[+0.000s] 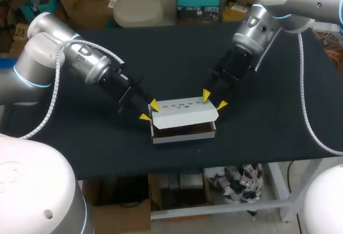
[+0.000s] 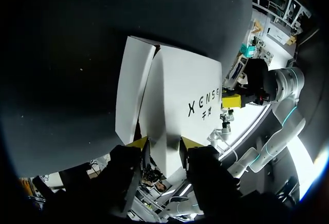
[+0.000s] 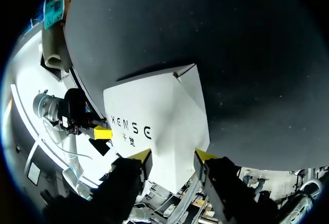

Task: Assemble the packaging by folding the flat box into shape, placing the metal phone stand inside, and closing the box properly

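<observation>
Dark table (image 1: 268, 129): left pincer (image 1: 149, 110), right pincer (image 1: 213, 100) each clamp white box (image 1: 185, 114) ends; contents hidden.

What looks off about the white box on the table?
The lid sits raised along the front, leaving a gap onto the brown interior, so it isn't closed yet. The left tool and right tool grip its ends. Nothing spilled or damaged.

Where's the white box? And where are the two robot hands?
box (image 1: 185, 115): head view, middle of its white lid.
left gripper (image 1: 149, 111): head view, midway between its yellow tips, at one end of the box.
right gripper (image 1: 214, 100): head view, midway between its yellow tips, at the other end.
</observation>
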